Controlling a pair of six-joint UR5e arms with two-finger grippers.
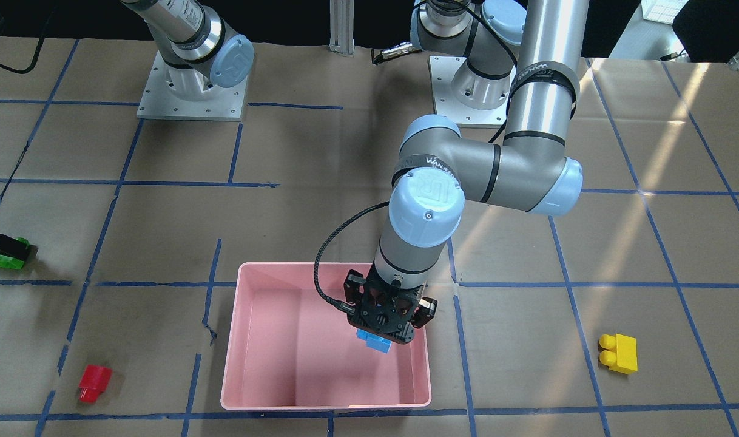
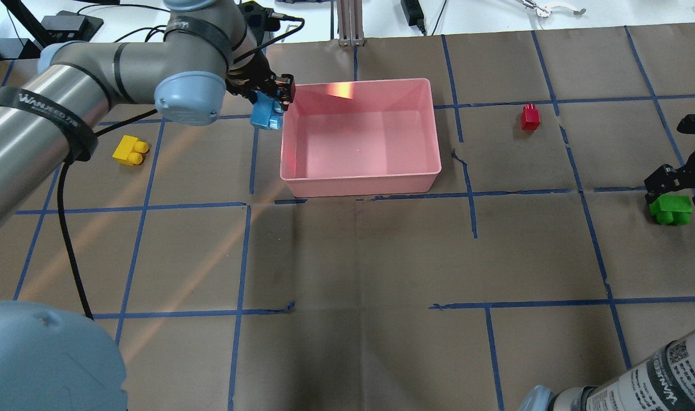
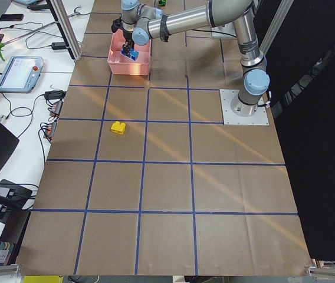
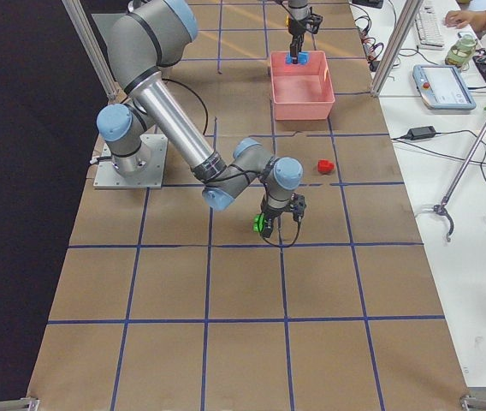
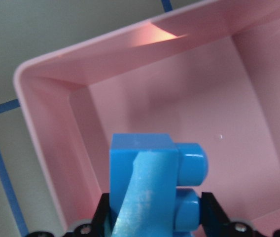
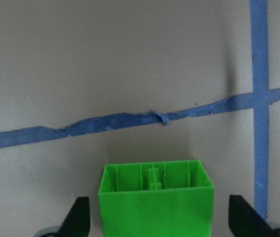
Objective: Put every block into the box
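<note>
While the pink box [image 1: 284,364] is being hovered over by the left gripper [image 1: 384,332], the blue three-stud block [image 1: 378,342] is being released above its interior. The green block [image 2: 671,209] is being straddled by the spread right gripper [image 6: 159,219]; the yellow block [image 1: 618,352] and red block [image 1: 94,382] are being left outside on the table.

Over the table [image 2: 353,257], brown paper edge to edge, squared off by blue tape lines [image 2: 153,205], torn in places. Across it, pale diagonal streaks of sunlight [image 1: 673,133]. Along the far long side, a white bench [image 4: 448,214] strewn with cables [image 4: 418,133] and a grey-framed touch pendant [image 4: 441,87]. At that edge, slim aluminium posts [image 4: 394,43]. Behind the near side, only black curtain [image 3: 321,147], unlit
</note>
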